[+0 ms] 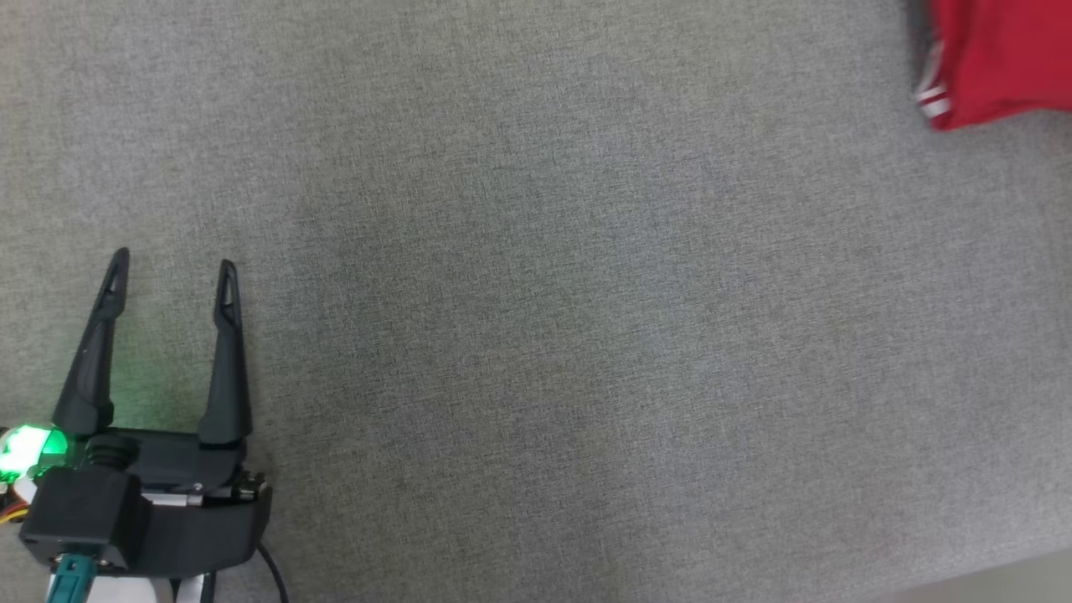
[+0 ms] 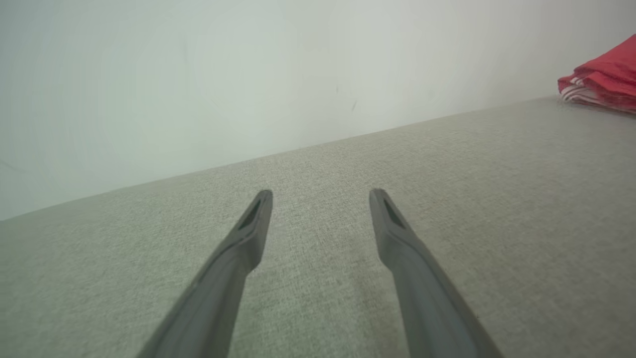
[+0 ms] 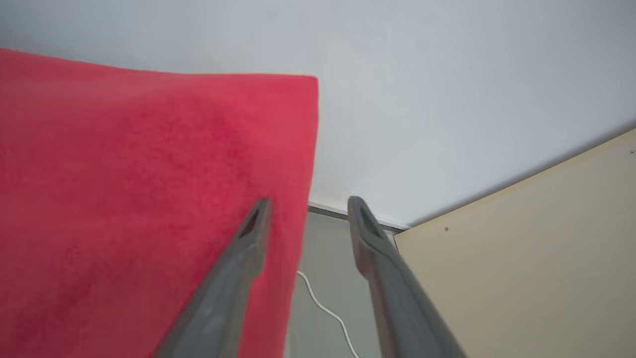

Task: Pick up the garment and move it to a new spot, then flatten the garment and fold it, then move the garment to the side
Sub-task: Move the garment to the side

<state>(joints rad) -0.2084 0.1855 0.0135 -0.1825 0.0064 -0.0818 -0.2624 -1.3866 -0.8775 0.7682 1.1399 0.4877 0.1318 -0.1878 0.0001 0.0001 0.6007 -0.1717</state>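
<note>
Left pincer (image 1: pixel 174 258) hovers wide open over the bare lower-left stretch of a grey cloth-covered desk (image 1: pixel 544 335), holding nothing. The right pincer (image 3: pixel 308 201) hangs with its fingers parted to a middling gap and nothing caught between them, one finger over red cloth and the other out past the edge above the floor (image 3: pixel 328 238). At the desk's far right corner, well apart from the left pincer, lies the garment (image 1: pixel 997 59), seemingly folded and set aside, which would put the task at or near its close. Judged by its drape, the piece is light, soft and limp, not fragile and hardly slippery. Lifted by a single layer it would likely sag open, so any further hold is best taken at the folded edge, pinching through every layer. Bright red with a faintly napped surface, it shows stacked layers in the left wrist view and a narrow band of white stripes (image 1: pixel 934 96) along one hem. A thin white cable (image 3: pixel 323 308) trails across the floor below.
</note>
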